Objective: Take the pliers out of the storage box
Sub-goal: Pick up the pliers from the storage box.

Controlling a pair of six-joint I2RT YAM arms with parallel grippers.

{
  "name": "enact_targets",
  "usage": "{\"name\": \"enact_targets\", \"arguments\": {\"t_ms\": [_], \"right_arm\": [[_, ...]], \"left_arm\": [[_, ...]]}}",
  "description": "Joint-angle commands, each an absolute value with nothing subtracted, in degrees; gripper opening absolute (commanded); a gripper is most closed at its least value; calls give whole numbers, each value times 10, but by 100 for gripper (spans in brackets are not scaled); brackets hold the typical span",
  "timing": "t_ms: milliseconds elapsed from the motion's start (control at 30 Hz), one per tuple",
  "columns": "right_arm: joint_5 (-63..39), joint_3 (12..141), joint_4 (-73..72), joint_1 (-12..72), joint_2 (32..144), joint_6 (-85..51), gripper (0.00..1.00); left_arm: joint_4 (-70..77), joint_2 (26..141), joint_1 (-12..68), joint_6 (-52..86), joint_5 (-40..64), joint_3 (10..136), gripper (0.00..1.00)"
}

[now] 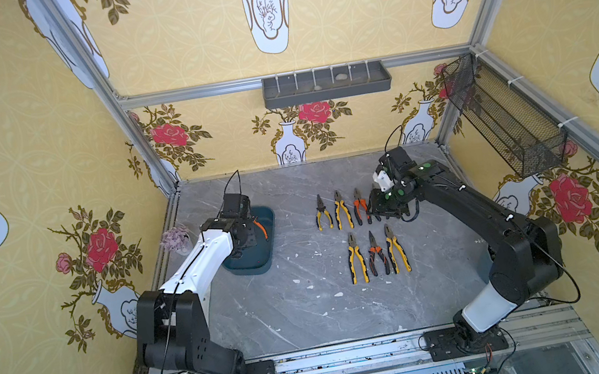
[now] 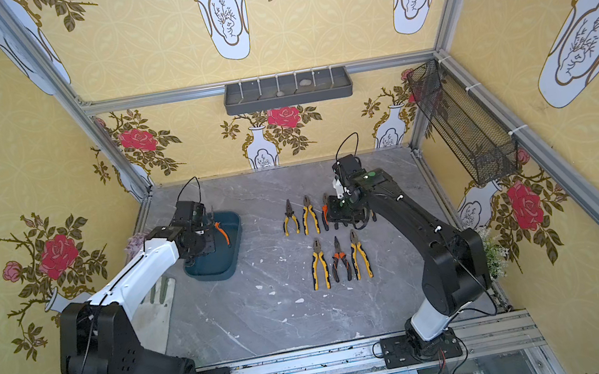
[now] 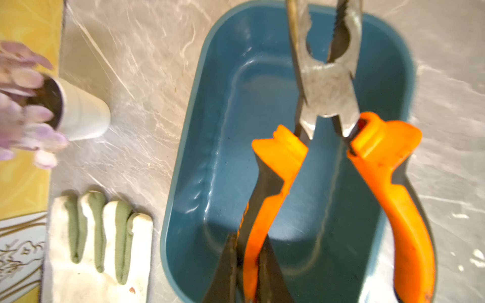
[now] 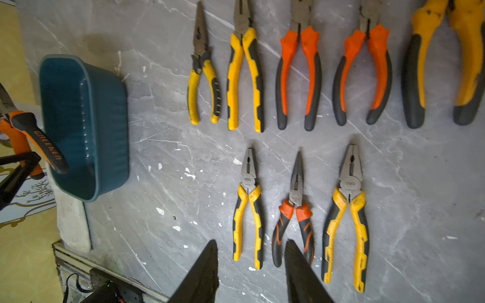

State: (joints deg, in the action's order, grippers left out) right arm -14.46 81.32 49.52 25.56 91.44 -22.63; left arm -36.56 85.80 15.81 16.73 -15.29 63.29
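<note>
The left claw (image 3: 248, 237) is clamped tight on one handle of the orange pliers (image 3: 328, 86), which hang nose-open right above the box (image 3: 210, 157). The nose tip is cut off at the wrist view's edge, and whether the free handle touches the box cannot be told. Just past the box, on the side away from the other arm, lie one white-and-green glove (image 3: 99, 249) and one white pot (image 3: 84, 112) of blurred purple flowers. The right claw (image 4: 251, 242) stands partly open with nothing between its fingers, hovering over the grey table (image 4: 157, 183) well apart from the box. Under and around it eight more pliers (image 4: 248, 181) lie flat in two rows. This claw partly covers the row of five (image 4: 309, 65) in both top views, so only three pliers (image 1: 342, 211) show clearly there. The row of three (image 4: 296, 189) lies on the side toward the arm bases. Five of the eight have yellow handles, three orange. The biggest, at the end of the five, is cut off by the wrist view's edge. That makes nine pliers and one box.
</note>
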Motion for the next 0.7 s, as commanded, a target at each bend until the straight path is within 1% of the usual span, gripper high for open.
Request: {"name": "enact_targets", "arguments": {"t_ms": [0, 133, 267, 400, 533, 667], "right_arm": [[-146, 847, 486, 273, 931, -241, 44], [-146, 917, 501, 304, 971, -249, 44], [-144, 1009, 532, 330, 1017, -254, 48], [-144, 1110, 566, 347, 1064, -261, 49], [-161, 1156, 572, 357, 1089, -289, 50], [-172, 1166, 560, 371, 1101, -343, 54]], "left_arm": [[-328, 825, 190, 148, -207, 609, 0], [-275, 777, 237, 137, -252, 567, 0], [-194, 720, 322, 110, -289, 512, 0], [-141, 680, 385, 93, -323, 476, 0], [-95, 647, 414, 79, -341, 438, 0], [-61, 622, 432, 65, -358, 408, 0]]}}
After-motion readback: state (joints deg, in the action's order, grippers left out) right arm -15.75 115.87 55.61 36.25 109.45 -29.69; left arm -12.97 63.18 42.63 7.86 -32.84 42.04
